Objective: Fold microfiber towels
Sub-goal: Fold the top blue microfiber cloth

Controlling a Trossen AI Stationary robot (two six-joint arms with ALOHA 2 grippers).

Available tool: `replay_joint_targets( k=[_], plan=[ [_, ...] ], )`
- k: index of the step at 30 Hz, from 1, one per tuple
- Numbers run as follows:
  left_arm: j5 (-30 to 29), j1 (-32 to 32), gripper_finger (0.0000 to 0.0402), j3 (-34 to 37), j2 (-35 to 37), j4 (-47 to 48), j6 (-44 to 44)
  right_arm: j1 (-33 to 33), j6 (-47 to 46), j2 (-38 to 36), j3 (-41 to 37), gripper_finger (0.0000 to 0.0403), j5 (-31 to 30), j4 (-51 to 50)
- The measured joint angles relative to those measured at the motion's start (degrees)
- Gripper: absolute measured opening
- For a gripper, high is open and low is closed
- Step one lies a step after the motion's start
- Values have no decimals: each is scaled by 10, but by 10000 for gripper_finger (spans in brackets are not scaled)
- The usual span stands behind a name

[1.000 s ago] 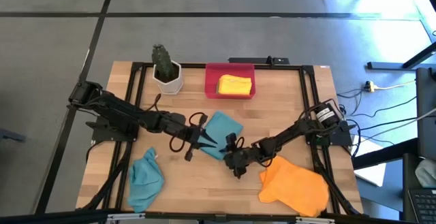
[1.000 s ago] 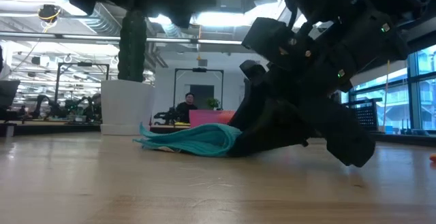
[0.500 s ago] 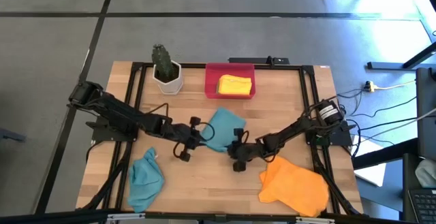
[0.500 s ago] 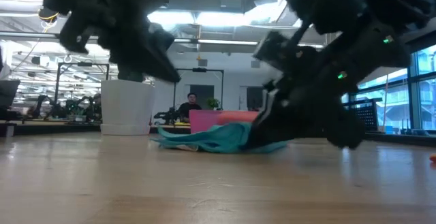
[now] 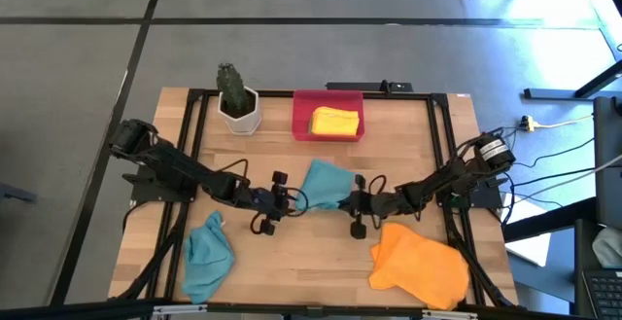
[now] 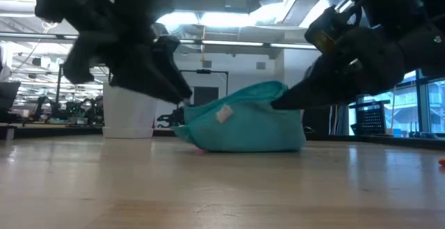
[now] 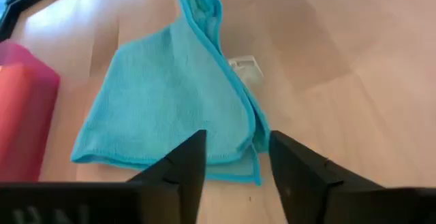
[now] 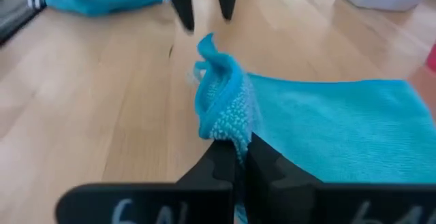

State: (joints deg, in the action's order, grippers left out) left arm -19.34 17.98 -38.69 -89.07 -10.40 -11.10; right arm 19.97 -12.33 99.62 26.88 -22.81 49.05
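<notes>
A teal-blue towel (image 5: 324, 182) lies in the middle of the table, humped up on its right side in the low view (image 6: 243, 121). My right gripper (image 8: 234, 149) reaches in from the table's right and is shut on that towel's edge. My left gripper (image 7: 235, 146) comes from the table's left (image 5: 292, 201) and is open. Its fingertips stand on either side of the towel's nearest edge (image 7: 235, 166); whether they touch it I cannot tell. A second teal towel (image 5: 207, 254) lies bunched at the near left, and an orange towel (image 5: 420, 262) at the near right. My right gripper pinches a bunched fold at the teal towel's edge (image 8: 221, 118) between its two fingers, several layers as it seems. The fingers come from the table's right, slanting a little downward. The held part is raised (image 6: 277, 91), while the rest of the towel lies on the table.
A red tray (image 5: 301, 125) with a folded yellow towel (image 5: 335, 121) stands at the far middle. Left of it is a white pot with a cactus (image 5: 236, 101). A black frame (image 5: 439, 135) runs along the table's edges.
My right gripper has moved toward the table's right and far side, rolled, and drawn the teal towel's near part up and along; the towel now stands humped and more compact, shifted right. My left gripper has sunk lower and tipped down at the towel's left edge.
</notes>
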Motion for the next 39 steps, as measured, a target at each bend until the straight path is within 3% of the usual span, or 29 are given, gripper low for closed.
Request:
replay_joint_targets(
  k=[4, 11, 17, 27, 31, 36, 39],
  plan=[
    [-30, 0, 193, 0, -34, -61, -16, -1, -13, -1, -12, 4, 0, 9],
    [-22, 4, 241, 0, -69, -105, 7, -3, -24, -1, -12, 4, 0, 10],
    [-21, 12, 247, 0, -110, -111, 48, -3, -24, -1, -11, 4, 0, 10],
    [-37, -1, 242, 0, -169, -220, 94, -3, -24, -1, -11, 7, 0, 9],
    [-54, 1, 222, 0, -171, -216, 95, -3, -21, -1, -11, 9, 0, 9],
    [-81, 8, 154, 0, -171, -217, 96, -3, -1, -1, -11, 16, 0, 6],
    [-82, 9, 109, 0, -171, -217, 99, 0, 9, -1, -11, 42, 0, 6]
  ],
)
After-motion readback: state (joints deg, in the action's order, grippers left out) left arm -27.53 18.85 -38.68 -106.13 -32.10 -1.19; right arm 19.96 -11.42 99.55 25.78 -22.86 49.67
